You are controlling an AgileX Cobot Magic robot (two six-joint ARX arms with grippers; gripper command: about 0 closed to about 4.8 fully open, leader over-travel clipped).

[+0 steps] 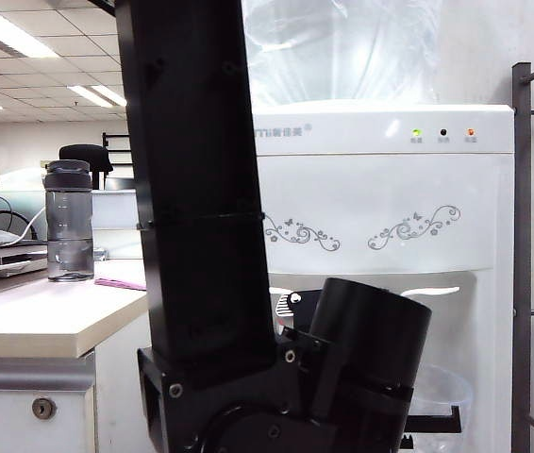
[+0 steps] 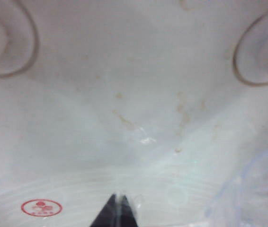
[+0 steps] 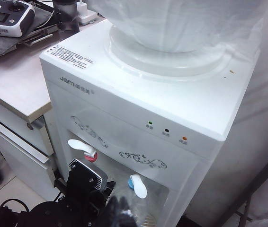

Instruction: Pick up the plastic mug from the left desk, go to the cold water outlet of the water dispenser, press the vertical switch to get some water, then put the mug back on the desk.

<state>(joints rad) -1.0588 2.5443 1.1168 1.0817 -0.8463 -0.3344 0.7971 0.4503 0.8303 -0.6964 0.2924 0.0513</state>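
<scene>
Under the taps, at the lower right of the exterior view, the plastic mug (image 1: 446, 392) sits inside the recess of the water dispenser (image 1: 390, 189). Only a clear curved wall shows, and it seems to stand upright with its long axis vertical. The handle's direction cannot be told.

The left gripper (image 2: 117, 210) appears at the bottom middle of its wrist view, dark tips pressed narrowly together on a thin clear edge of the mug and aimed at the white back wall of the recess. The left arm (image 1: 201, 189) fills the middle of the exterior view as a steep black column, bending low toward the recess and partly hiding both taps there.

The right wrist view, looking down from above, shows those taps. The cold water outlet (image 3: 135, 182) with its blue collar and its vertical switch (image 3: 139, 189) are lower middle, and the red-collared tap (image 3: 90, 156) is to their left. The right gripper appears at the bottom middle of this view.

At the left, the left desk (image 1: 41, 321) carries a grey bottle (image 1: 69, 222).
</scene>
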